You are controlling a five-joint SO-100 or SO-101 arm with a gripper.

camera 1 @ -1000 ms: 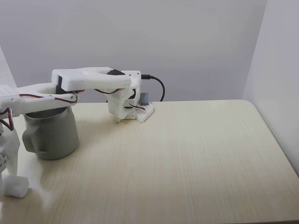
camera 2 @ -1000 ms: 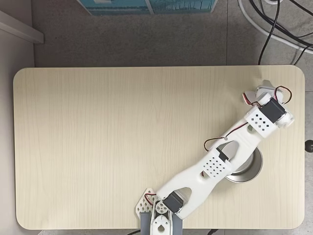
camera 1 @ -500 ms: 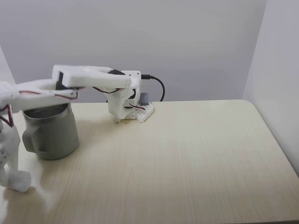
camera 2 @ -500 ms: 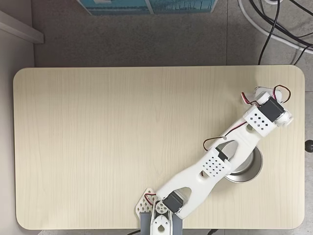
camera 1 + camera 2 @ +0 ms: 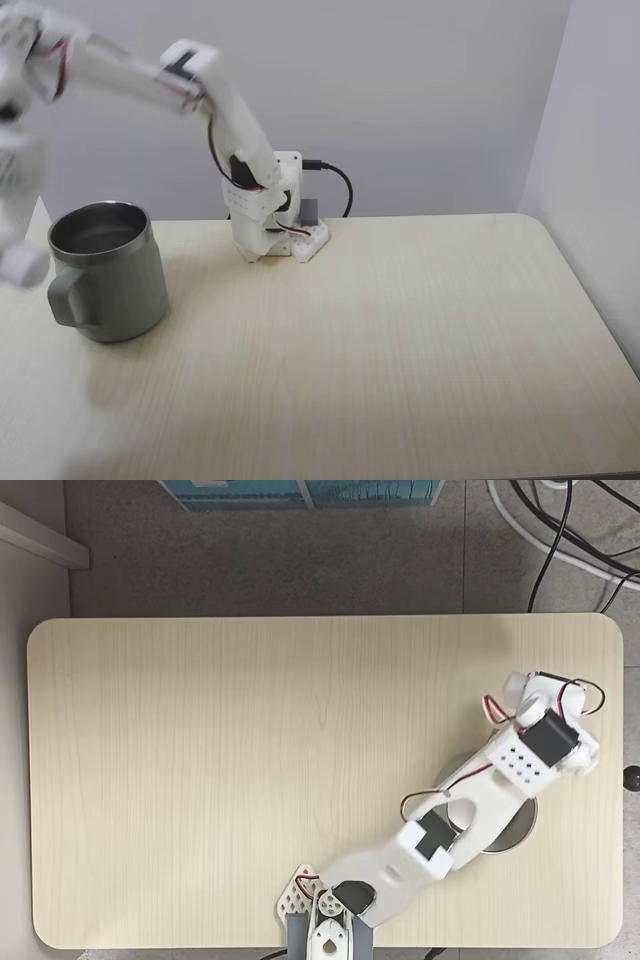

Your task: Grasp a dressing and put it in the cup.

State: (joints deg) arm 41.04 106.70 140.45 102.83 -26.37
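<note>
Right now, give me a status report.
Gripper raised beside cup, blurred. Dressing apparently held, off the table. Not yet over cup. Nothing in the way.

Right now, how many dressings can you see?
1: the dressing, blurred, is in the air at the left edge of a fixed view, beside the cup. The arm could hide others from above.

arm: white plastic | black servos | red wires | perforated panels

Matt sage cup, shiny steel rim.
</note>
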